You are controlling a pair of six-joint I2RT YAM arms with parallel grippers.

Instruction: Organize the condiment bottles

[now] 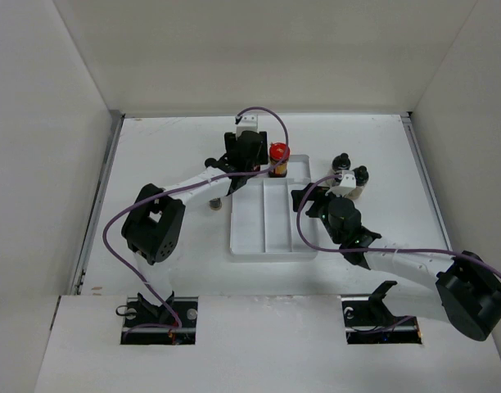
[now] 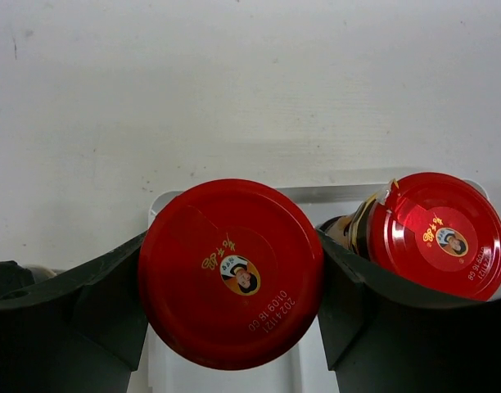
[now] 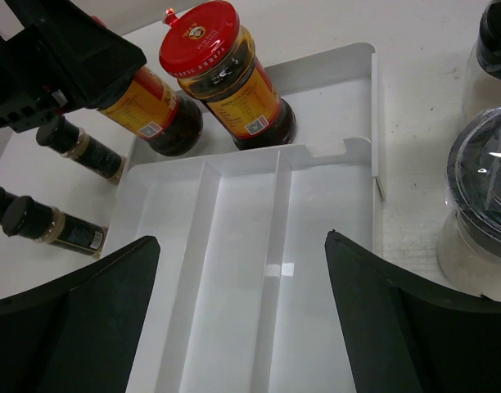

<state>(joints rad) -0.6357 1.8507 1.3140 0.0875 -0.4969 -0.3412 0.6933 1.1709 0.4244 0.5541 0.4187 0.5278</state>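
My left gripper (image 2: 234,278) is shut on a wide amber jar with a red lid (image 2: 234,274), which stands at the left of the white tray's far cross compartment (image 3: 332,78). A second red-lidded amber jar (image 3: 226,78) stands right beside it in the same compartment (image 1: 278,155). My right gripper (image 3: 242,311) hangs open over the tray's long slots (image 3: 242,246) with nothing between its fingers. Three small dark black-capped bottles (image 3: 78,147) (image 3: 46,223) lie on the table left of the tray. Beige-filled black-capped jars (image 3: 480,205) (image 3: 492,65) stand to the tray's right.
The white divided tray (image 1: 271,246) sits mid-table with its long slots bare. White walls enclose the table on the left, back and right. The left arm (image 1: 156,221) reaches across the table's left half, and the right arm (image 1: 406,262) crosses the right half.
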